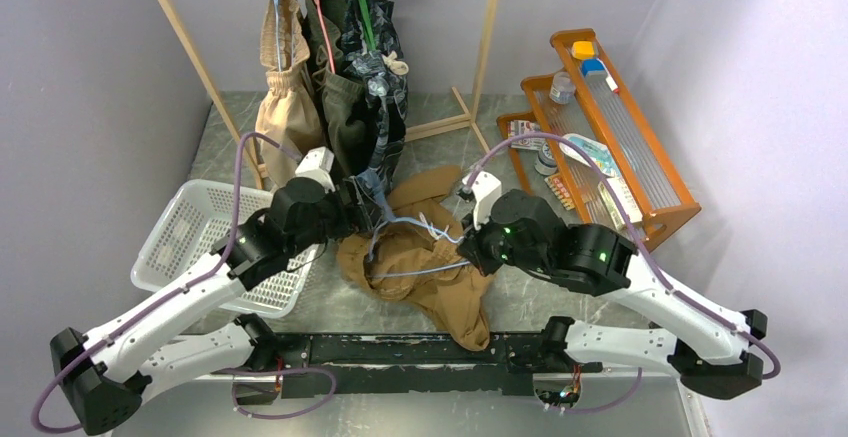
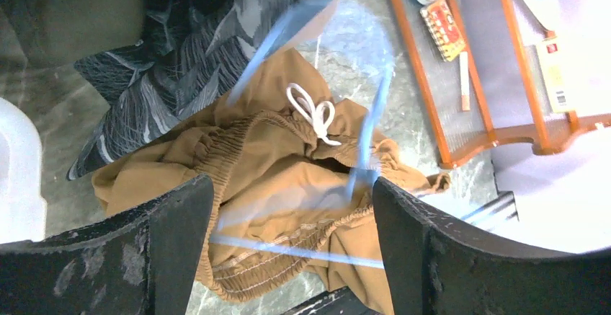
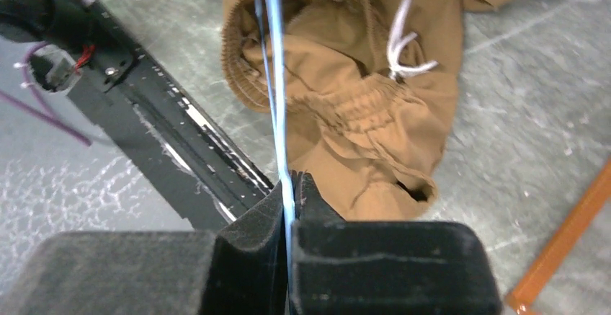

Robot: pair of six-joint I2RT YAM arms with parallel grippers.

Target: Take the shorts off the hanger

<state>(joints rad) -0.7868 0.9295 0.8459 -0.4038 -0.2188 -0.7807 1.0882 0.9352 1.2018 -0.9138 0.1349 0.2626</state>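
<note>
Crumpled tan brown fabric shorts [image 1: 420, 257] lie on the grey marbled table [image 1: 345, 307] between both arms. The right gripper [image 3: 292, 183] has its jaws pinched shut on a thin light blue hanger [image 3: 277, 91] crossing over them. The left gripper [image 2: 288, 189] hovers above, jaws spread wide, holding nothing.

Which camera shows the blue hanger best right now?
Right wrist: the blue hanger runs sharp into the shut right gripper, pinched there above the tan shorts. Left wrist shows only blurred blue streaks beyond the open left gripper. Top external shows thin pale lines across the shorts.
</note>
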